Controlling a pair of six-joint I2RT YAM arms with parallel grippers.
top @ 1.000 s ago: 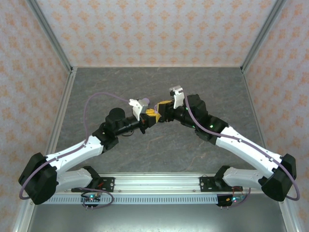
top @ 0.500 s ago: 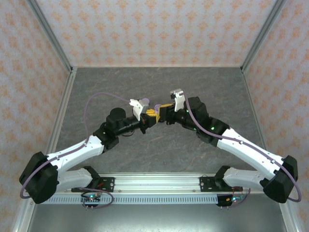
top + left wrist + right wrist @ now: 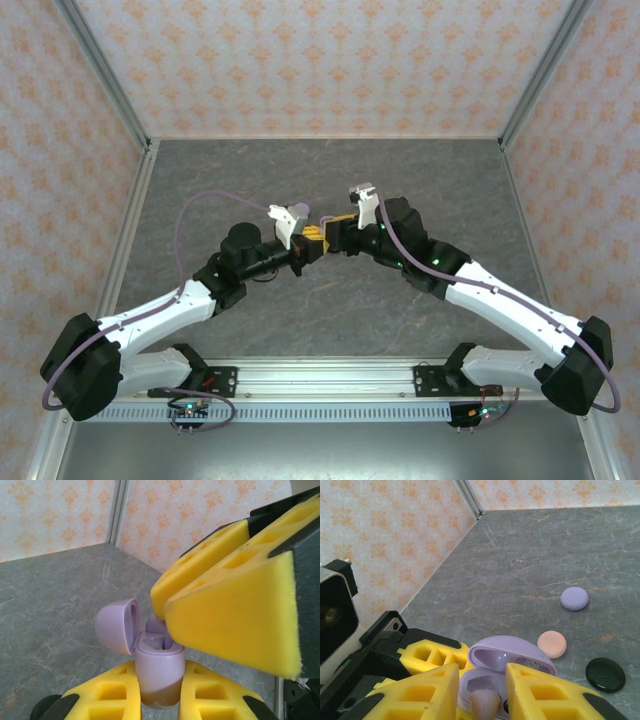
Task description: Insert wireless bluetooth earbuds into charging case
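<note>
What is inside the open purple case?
A lavender earbud stands in the purple case, whose lid is open. The yellow fingers of the right gripper cover the rest of the inside, so whether a second earbud is there cannot be seen.

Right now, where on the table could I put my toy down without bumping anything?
Bare: the table strip along the back wall, and both sides by the metal rails. Crowded: the middle, where the left gripper and right gripper meet at the open lavender case, with three round cases lying near.
</note>
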